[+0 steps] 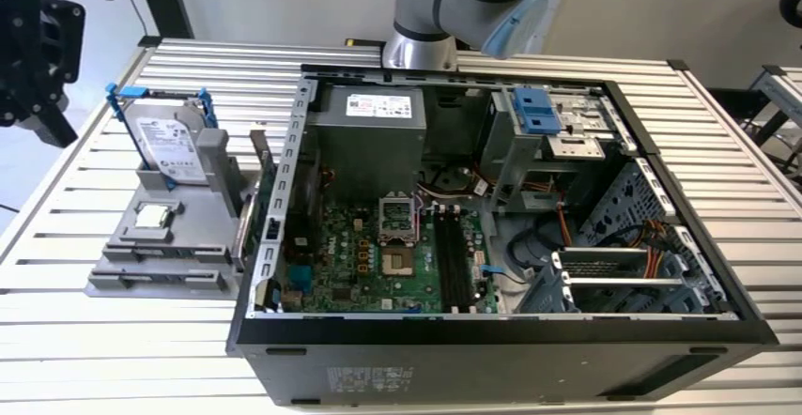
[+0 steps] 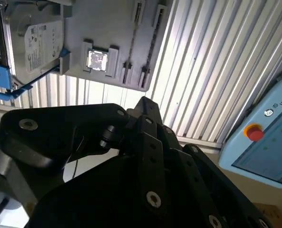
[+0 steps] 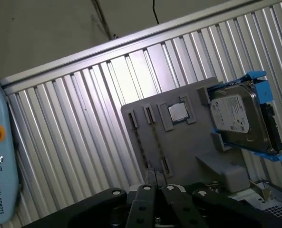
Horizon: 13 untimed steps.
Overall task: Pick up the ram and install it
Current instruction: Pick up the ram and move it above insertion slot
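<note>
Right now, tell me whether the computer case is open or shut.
Open. The computer case lies with its side panel off, and the motherboard and its black slots are exposed in the exterior view.

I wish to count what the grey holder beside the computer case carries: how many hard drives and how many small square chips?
Hard drive: 1
Square chip: 1
Total: 2

Robotics lab cell. Slatted aluminium table (image 1: 126,340), robot arm (image 1: 426,21), opened PC case (image 1: 501,354). Teach pendant (image 2: 267,142) with red stop button (image 2: 254,132).
</note>
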{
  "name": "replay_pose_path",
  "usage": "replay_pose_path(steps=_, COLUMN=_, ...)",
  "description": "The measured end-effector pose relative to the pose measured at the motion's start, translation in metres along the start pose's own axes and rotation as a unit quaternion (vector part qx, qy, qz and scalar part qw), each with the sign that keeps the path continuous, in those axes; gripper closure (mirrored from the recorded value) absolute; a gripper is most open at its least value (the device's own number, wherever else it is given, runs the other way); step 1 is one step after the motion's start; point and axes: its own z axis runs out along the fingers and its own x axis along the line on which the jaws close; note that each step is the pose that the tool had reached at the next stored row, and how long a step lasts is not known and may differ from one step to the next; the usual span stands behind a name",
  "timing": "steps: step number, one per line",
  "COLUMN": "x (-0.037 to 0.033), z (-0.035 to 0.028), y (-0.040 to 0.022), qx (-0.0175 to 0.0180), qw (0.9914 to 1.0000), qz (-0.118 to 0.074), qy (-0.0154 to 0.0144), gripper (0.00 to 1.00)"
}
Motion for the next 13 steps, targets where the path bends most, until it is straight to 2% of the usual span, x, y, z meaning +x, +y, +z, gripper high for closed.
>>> replay_pose_path(steps=3, x=-0.0004, z=-0.0003, y=0.0001, qx=-0.0003, qw=0.99981, qz=-0.020, qy=0.0012, gripper=1.00)
replay_pose_path(steps=6, x=-0.0007, z=-0.0005, y=0.0003, qx=-0.0005, qw=0.99924, qz=-0.039, qy=0.0021, gripper=1.00)
replay_pose_path(steps=9, x=-0.0009, z=-0.0006, y=0.0003, qx=-0.0008, qw=0.99834, qz=-0.057, qy=0.0031, gripper=1.00)
replay_pose_path(steps=13, x=-0.0013, z=-0.0008, y=0.0005, qx=-0.0012, qw=0.99663, qz=-0.082, qy=0.0044, gripper=1.00)
